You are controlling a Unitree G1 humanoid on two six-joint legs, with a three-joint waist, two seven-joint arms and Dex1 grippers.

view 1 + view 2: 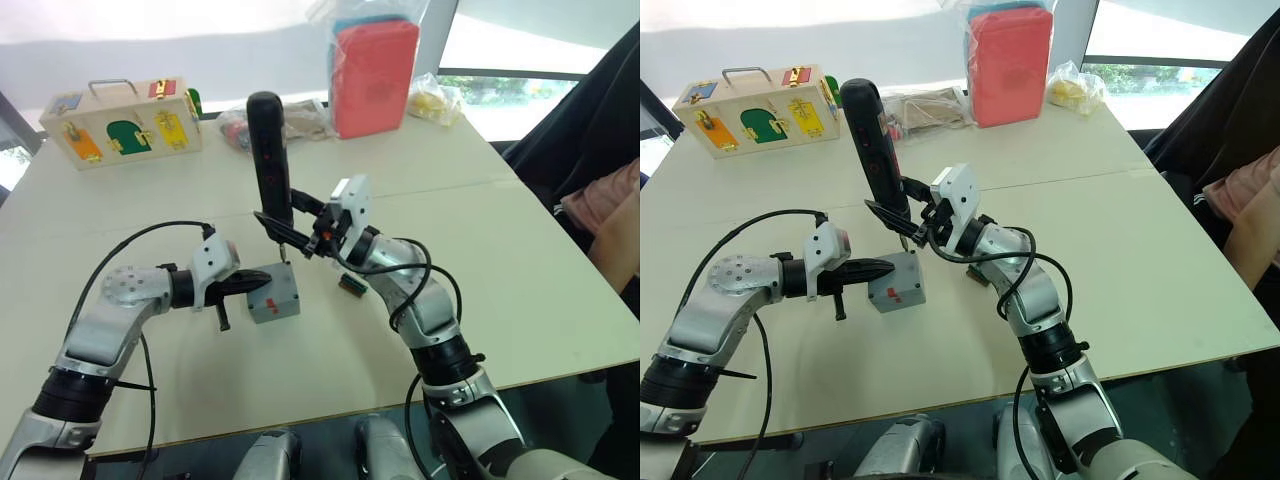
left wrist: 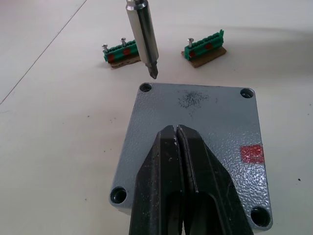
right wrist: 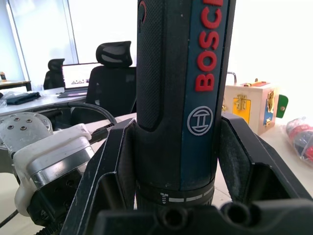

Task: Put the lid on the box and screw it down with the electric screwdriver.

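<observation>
The grey lid [image 2: 195, 112], with screw holes at its corners and a red mark, sits on the grey box [image 1: 283, 300] near the table's middle. My left gripper [image 2: 176, 128] is shut with nothing between its fingers, and its tips lie over the lid from the box's left side. My right gripper [image 3: 178, 161] is shut on the black electric screwdriver [image 1: 268, 150] and holds it nearly upright above the box. Its metal bit [image 2: 144, 39] hangs just above one far corner hole [image 2: 145, 87] without touching it.
Two green connector blocks [image 2: 120, 51] [image 2: 205, 46] with screws lie just to the right of the box. At the table's far side stand a wooden latch box [image 1: 125, 125], a red container [image 1: 375, 75] and plastic bags [image 1: 435, 100]. A person's sleeve [image 1: 610, 210] is at the right.
</observation>
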